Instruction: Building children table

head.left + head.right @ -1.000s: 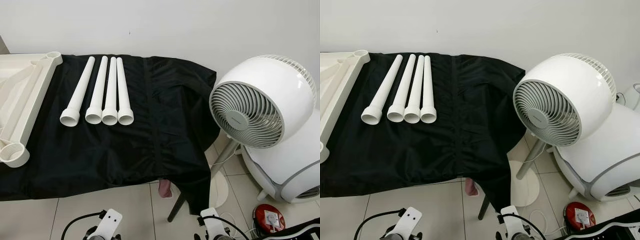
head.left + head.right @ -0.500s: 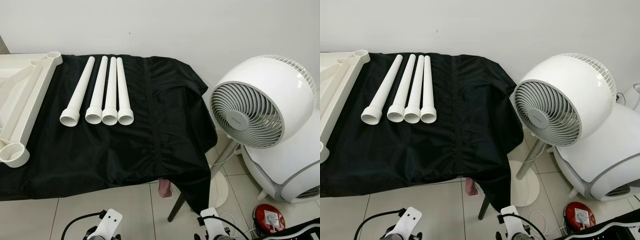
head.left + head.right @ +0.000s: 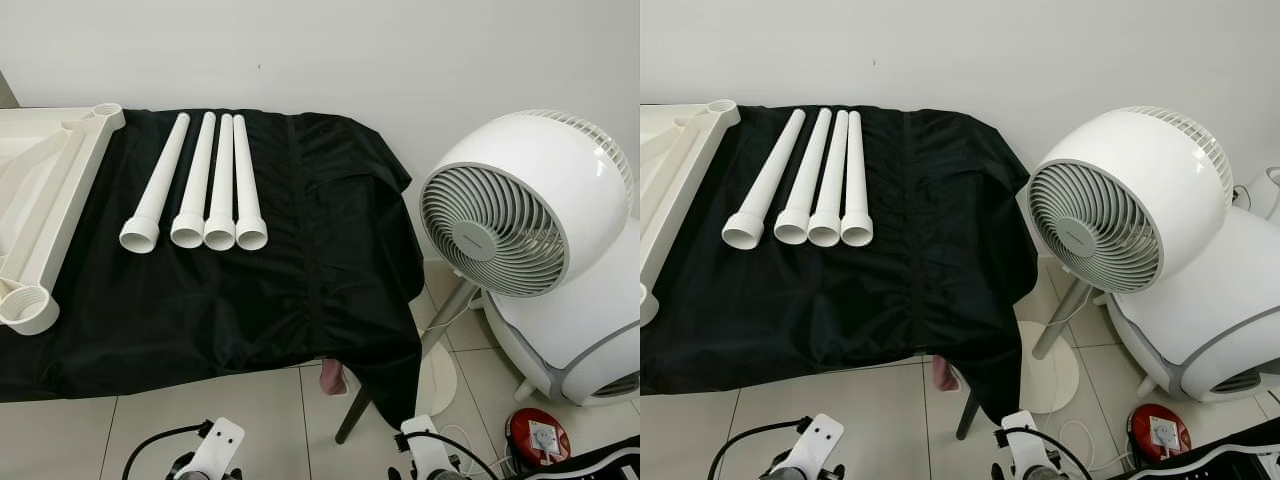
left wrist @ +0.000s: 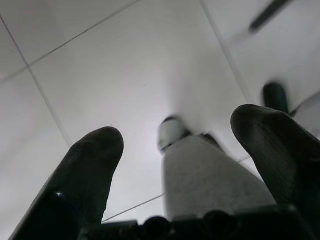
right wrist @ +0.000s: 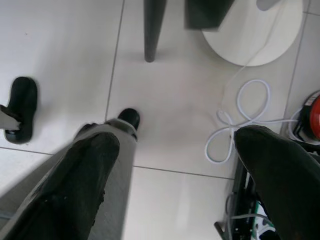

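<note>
Several white table legs lie side by side on a table draped with black cloth, their wide open ends toward me. The cream tabletop lies upside down at the left, with round leg sockets at its corners. Both arms hang in front of the table, well above the floor. My left gripper is open over pale floor tiles, nothing between its fingers. My right gripper is open too, above the tiles near a white cable.
A large white fan on a stand stands close to the table's right end, a white round appliance behind it. A red round object and loose white cable lie on the floor at right. A dark table leg stands ahead.
The black cloth's far right corner has drawn in and folded back from the fan. The legs, tabletop and both arms have not moved.
</note>
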### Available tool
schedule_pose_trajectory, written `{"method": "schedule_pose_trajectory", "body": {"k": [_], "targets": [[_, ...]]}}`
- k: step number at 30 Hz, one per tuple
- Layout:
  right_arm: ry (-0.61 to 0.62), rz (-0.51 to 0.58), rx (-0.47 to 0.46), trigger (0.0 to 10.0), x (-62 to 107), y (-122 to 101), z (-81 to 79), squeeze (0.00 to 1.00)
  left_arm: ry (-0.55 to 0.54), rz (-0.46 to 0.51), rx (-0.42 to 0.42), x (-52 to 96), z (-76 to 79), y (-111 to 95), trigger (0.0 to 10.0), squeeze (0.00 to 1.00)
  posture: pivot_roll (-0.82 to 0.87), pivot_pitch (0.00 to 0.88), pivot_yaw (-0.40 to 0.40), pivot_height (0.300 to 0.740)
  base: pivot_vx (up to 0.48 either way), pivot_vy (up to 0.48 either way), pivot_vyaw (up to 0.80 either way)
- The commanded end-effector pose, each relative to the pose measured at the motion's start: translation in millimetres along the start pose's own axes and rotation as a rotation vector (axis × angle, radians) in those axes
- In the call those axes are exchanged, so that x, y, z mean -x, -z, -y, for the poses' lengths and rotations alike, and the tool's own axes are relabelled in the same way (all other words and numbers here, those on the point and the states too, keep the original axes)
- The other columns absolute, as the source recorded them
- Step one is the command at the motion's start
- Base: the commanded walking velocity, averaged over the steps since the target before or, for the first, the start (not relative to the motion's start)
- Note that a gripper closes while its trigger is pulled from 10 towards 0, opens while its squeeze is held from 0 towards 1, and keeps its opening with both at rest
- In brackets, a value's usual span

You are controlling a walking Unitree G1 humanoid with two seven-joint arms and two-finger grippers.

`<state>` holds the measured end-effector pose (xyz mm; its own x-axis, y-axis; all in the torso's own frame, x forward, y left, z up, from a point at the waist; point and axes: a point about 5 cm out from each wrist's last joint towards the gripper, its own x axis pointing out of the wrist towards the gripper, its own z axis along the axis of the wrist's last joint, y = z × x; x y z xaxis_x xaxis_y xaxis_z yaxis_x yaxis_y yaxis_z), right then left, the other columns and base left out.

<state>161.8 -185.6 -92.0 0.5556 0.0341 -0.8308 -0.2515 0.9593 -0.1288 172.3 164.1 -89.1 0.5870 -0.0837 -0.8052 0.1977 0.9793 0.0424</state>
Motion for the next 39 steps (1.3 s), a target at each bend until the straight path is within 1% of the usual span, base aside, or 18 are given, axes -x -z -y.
{"method": "schedule_pose_trajectory", "body": {"k": [1, 11, 19, 28, 39], "targets": [[-0.001, -0.023, -0.009, 10.0, 1.6, 7.2, 0.3, 0.0, 0.0, -0.003, 0.03, 1.2, -0.3, 4.3, 10.0, 0.0, 0.01, 0.0, -0.047, 0.74, 0.0, 0.0, 0.0], [-0.003, -0.025, -0.017, 10.0, 2.5, 10.2, 0.0, 0.0, -0.001, -0.005, 0.025, 1.4, -1.2, 4.7, 10.0, 0.0, 0.01, 0.0, -0.04, 0.74, 0.0, 0.0, 0.0], [0.008, -0.017, -0.045, 10.0, 3.6, 12.5, 2.5, 0.0, 0.005, 0.002, 0.028, 1.9, -2.0, 5.1, 10.0, 0.0, 0.0, 0.0, -0.03, 0.74, 0.0, 0.0, 0.0], [-0.005, -0.028, -0.029, 10.0, 4.7, 16.3, 1.9, 0.0, 0.007, -0.003, 0.022, 2.5, -2.1, 7.2, 10.0, 0.0, 0.0, 0.0, -0.032, 0.74, 0.0, 0.0, 0.0], [-0.01, -0.023, -0.037, 10.0, 4.5, 15.7, 0.4, 0.0, -0.006, -0.019, 0.012, 2.9, -6.5, 8.5, 10.0, 0.0, 0.0, 0.0, -0.025, 0.74, 0.0, 0.0, 0.0]]}}
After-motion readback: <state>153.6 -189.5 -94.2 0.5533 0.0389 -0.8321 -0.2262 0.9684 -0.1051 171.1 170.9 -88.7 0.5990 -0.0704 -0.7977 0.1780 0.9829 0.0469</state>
